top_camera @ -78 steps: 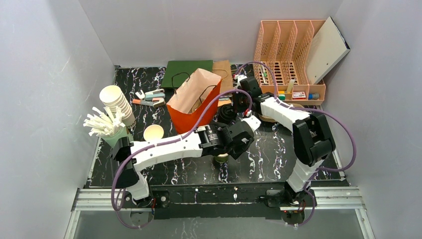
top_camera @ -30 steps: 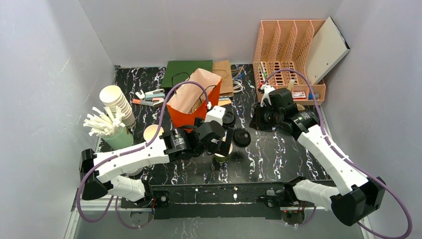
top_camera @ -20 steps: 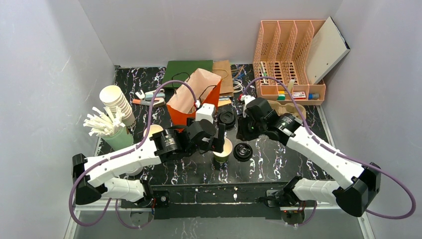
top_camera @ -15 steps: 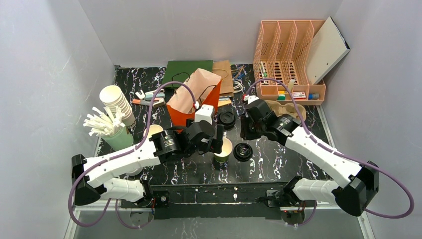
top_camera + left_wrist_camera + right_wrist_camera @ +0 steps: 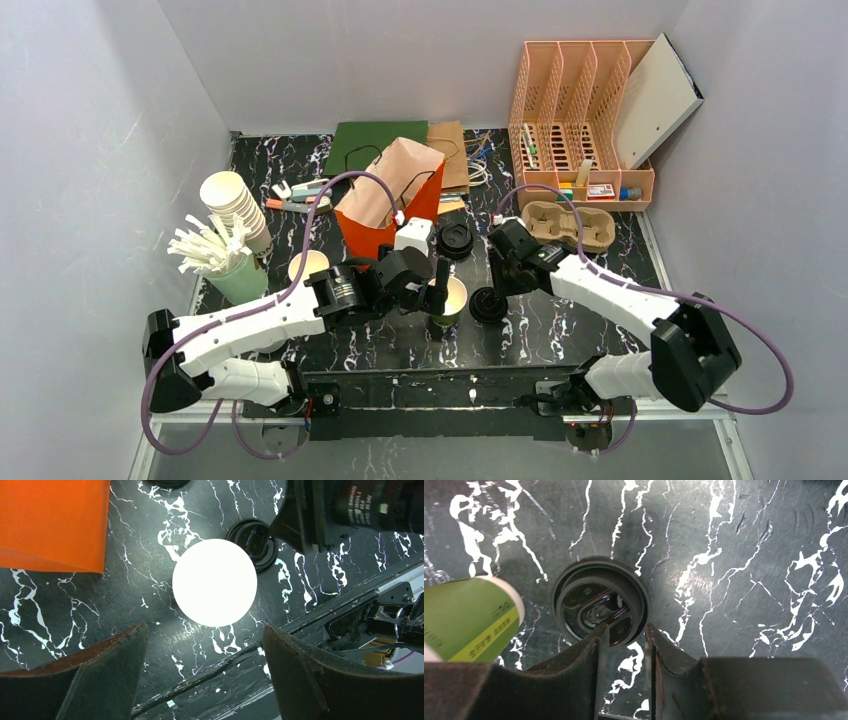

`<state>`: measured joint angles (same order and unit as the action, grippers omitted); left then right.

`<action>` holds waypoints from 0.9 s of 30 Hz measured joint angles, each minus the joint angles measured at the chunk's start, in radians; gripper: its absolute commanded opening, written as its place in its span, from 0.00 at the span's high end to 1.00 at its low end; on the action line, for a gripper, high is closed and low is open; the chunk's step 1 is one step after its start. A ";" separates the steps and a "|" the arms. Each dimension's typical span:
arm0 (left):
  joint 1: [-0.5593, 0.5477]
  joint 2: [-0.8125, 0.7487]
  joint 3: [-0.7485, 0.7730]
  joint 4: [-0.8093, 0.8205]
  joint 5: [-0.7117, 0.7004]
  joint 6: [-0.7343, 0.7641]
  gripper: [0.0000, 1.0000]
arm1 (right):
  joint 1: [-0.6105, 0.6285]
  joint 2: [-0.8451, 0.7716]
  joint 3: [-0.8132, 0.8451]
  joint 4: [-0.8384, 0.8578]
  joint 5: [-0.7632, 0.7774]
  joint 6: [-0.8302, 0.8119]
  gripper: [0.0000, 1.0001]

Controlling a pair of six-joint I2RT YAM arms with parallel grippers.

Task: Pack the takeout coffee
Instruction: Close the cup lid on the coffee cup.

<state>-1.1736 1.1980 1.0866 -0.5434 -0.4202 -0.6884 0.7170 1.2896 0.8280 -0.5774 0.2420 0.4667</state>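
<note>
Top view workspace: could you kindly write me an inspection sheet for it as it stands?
Surface: black marbled table, crowded at the back.
Job's things: green cup upright, lidless; black lid flat beside it.
Clutter: orange bag, white cup stack, second lidless cup, cup carrier, pink organiser.
Claws: left claw open, by the cup; right claw slightly open over the lid's edge.
Cables: purple cables looped along both arms.
Surroundings: grey walls.

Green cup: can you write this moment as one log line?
left gripper: open, by lidless green cup | right gripper: slightly open, over black lid | lid: off cup
</note>
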 measured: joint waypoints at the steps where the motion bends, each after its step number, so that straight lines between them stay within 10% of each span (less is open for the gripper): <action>1: 0.000 0.005 0.000 0.003 0.003 0.000 0.19 | -0.016 0.016 -0.003 0.012 -0.010 -0.010 0.61; 27: 0.000 0.046 0.000 0.019 0.014 0.020 0.19 | -0.089 0.191 0.047 0.049 -0.153 -0.182 0.63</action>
<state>-1.1736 1.2442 1.0866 -0.5240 -0.4065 -0.6682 0.6277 1.4803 0.8749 -0.5285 0.0891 0.2848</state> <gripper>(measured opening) 0.814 0.380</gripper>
